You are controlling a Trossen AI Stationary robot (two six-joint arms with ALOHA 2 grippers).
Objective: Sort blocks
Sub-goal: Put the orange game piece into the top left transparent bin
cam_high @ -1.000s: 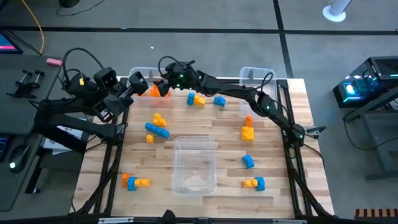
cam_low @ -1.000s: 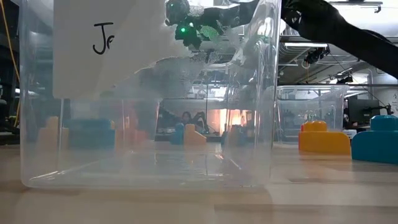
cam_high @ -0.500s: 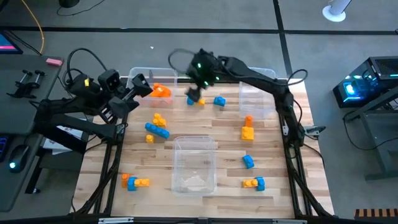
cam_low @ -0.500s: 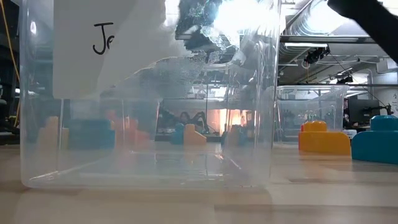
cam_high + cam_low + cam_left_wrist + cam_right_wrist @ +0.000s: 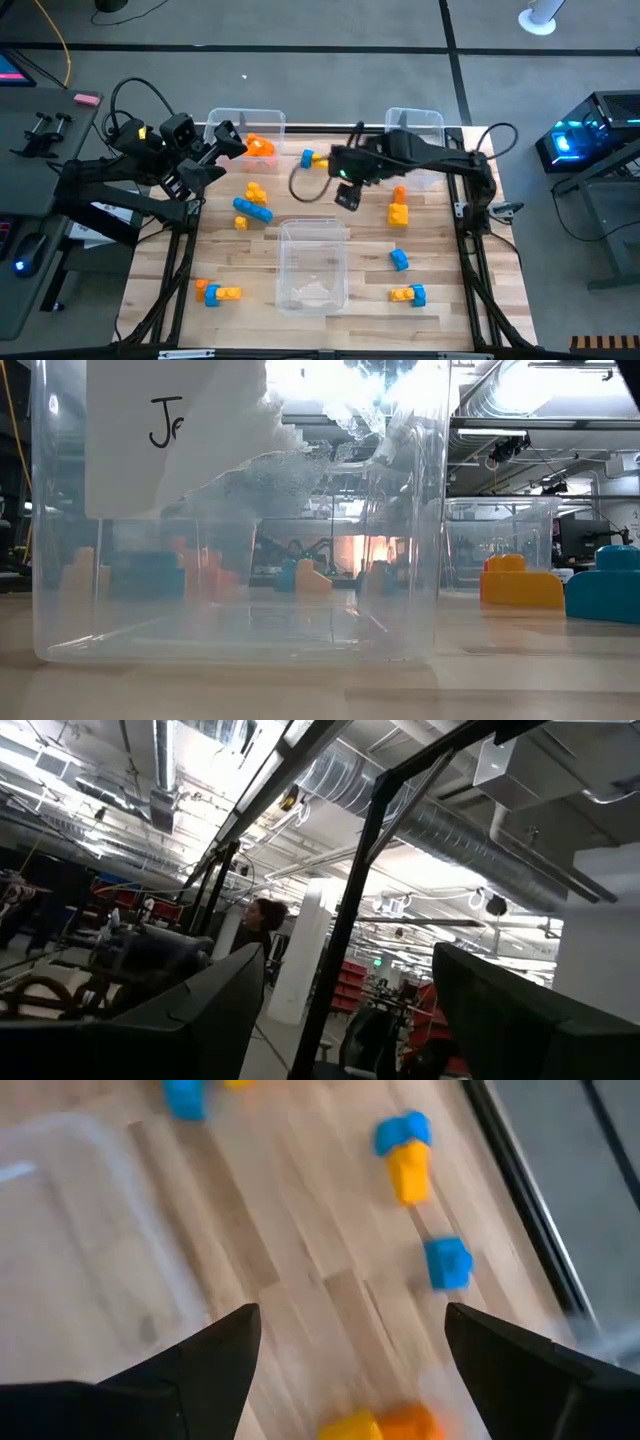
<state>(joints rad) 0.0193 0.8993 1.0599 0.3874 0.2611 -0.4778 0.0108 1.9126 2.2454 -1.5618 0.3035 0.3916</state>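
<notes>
The whole table [image 5: 160, 270] is seen only from the high view: the right gripper [image 5: 347, 196] is held above the middle of the boards, just beyond the front clear bin [image 5: 312, 265], and its fingers are spread with nothing between them, as is confirmed in the right wrist view [image 5: 345, 1370]. The left gripper [image 5: 222, 137] is raised at the table's far left, beside the far-left bin [image 5: 225, 118]; its fingers [image 5: 190, 1010] are seen parted and empty in the left wrist view, against a room with ceiling ducts and a person [image 5: 258, 925] in the distance.

The blocks [image 5: 252, 200] are scattered over the wood: an orange piece [image 5: 259, 147] is seen at the far-left bin, a blue-and-yellow pair [image 5: 313, 158] at the far edge, an orange and yellow stack [image 5: 398, 207] on the right, and others near the front. A far-right bin [image 5: 413, 122] is also seen.

From the low view, the front bin's wall [image 5: 60, 590] fills much of the picture, and neither gripper is shown. Only there can writing be read: a white label [image 5: 170, 435] marked "J" and part of a further letter.
</notes>
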